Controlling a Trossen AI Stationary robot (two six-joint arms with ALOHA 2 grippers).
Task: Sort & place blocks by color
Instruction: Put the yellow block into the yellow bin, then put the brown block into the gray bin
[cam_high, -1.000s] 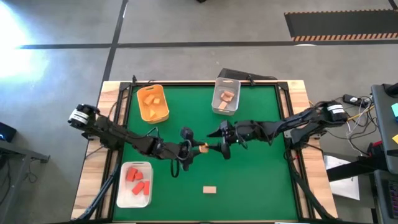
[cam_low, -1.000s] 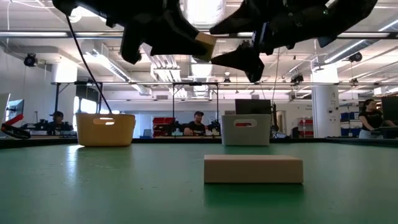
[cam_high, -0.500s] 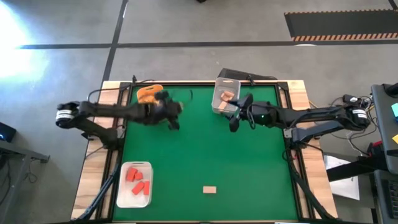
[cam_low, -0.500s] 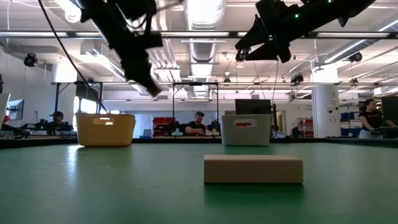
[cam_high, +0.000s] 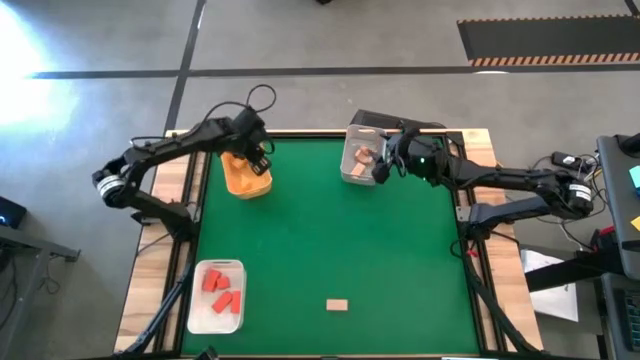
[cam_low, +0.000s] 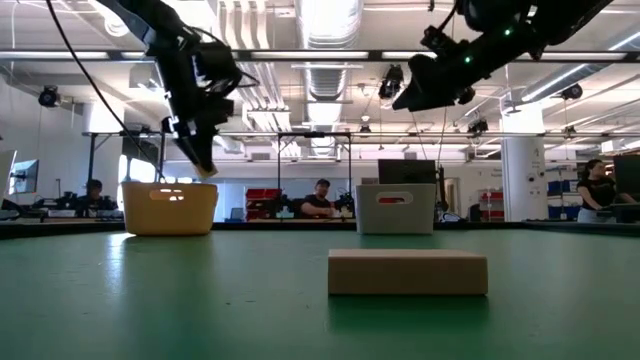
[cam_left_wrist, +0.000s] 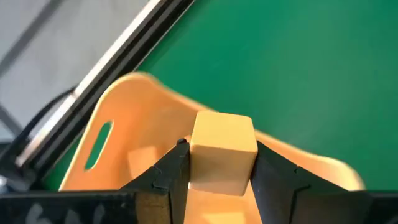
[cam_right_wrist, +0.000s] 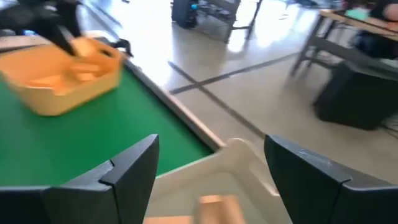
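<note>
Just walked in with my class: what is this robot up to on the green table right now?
It is sorting small blocks into bins by colour. The left hand holds a yellow-orange block over the orange bin, ready to drop it. The right hand hangs open above the clear bin, where tan blocks lie. Red blocks sit in the white bin. One tan block remains on the table.

A block (cam_left_wrist: 222, 152) sits between the left jaws, above a bin (cam_left_wrist: 130, 134); another bin (cam_right_wrist: 245, 163) lies below the right jaws.
</note>
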